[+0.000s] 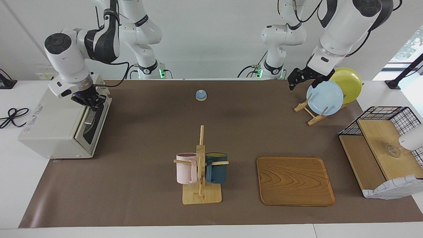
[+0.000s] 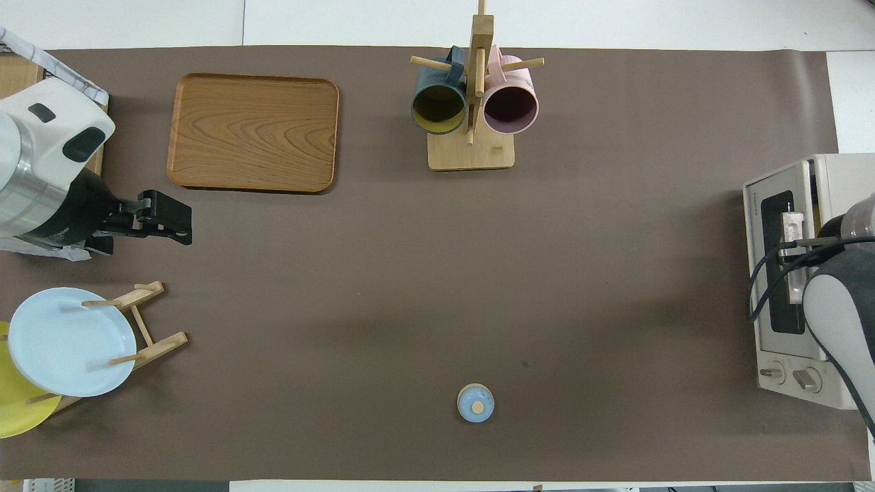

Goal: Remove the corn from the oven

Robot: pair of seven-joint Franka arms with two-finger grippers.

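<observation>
The off-white oven [image 1: 53, 127] [image 2: 830, 178] sits at the right arm's end of the table. Its dark glass door [image 1: 90, 127] [image 2: 772, 287] leans out a little at the top. My right gripper [image 1: 90, 102] [image 2: 804, 254] is shut on the door's silver bar handle [image 1: 88, 117] [image 2: 793, 225]. The corn is hidden. My left gripper [image 1: 292, 85] [image 2: 179, 227] hangs open and empty in the air over the mat, near the plate rack, and this arm waits.
A mug tree [image 1: 201, 172] holds a pink mug and a dark blue mug. Beside it lies a wooden tray [image 1: 295, 180]. A rack with a blue plate [image 1: 325, 98] and a yellow plate, a small blue bell [image 1: 201, 95] and a wire basket [image 1: 383, 132] also stand here.
</observation>
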